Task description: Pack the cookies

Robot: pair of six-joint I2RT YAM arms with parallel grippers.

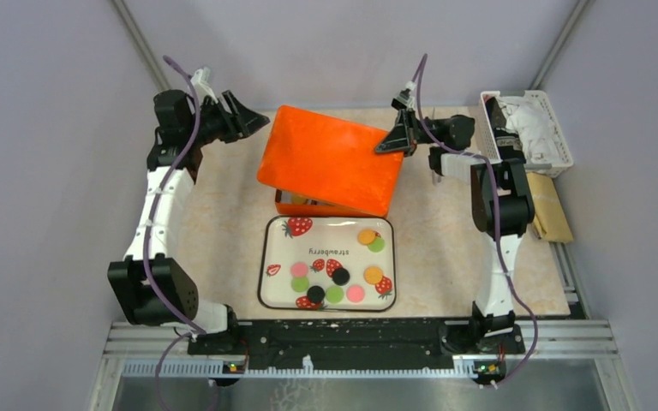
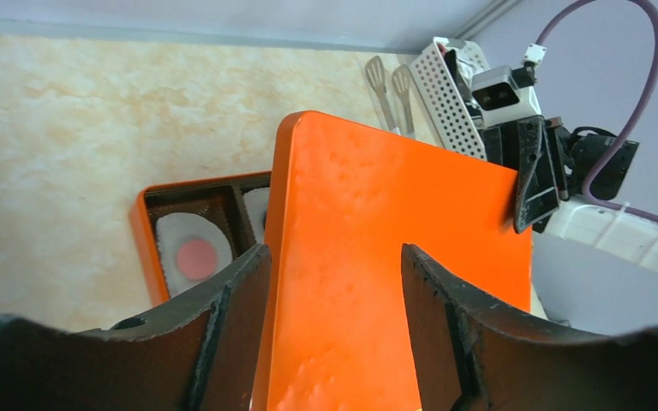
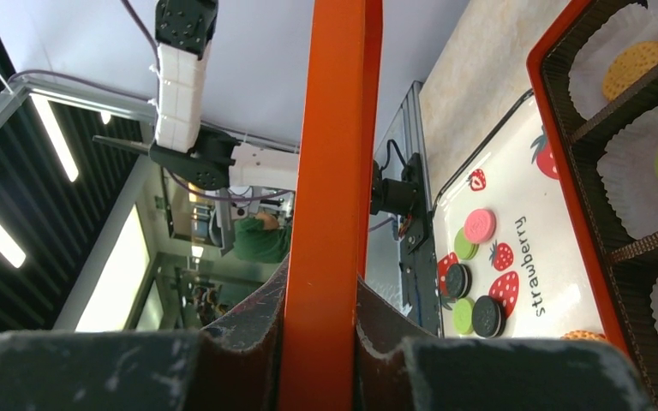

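Centre frame, your right jaws clamp the tilted orange lid (image 1: 330, 163) above its box (image 1: 284, 204); your left jaws gape beside its upper-left corner; cookies (image 1: 340, 276) dot the tray (image 1: 326, 229).

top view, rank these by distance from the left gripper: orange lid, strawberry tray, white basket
From the left gripper:
1. flat orange rectangular lid: just to its right, tilted.
2. white strawberry-print tray: toward the near edge, centre.
3. white perforated plastic basket: far right side.

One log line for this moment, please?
right pincer: shut on orange lid | left pincer: open | lid: tilted over box | cookies: some on tray
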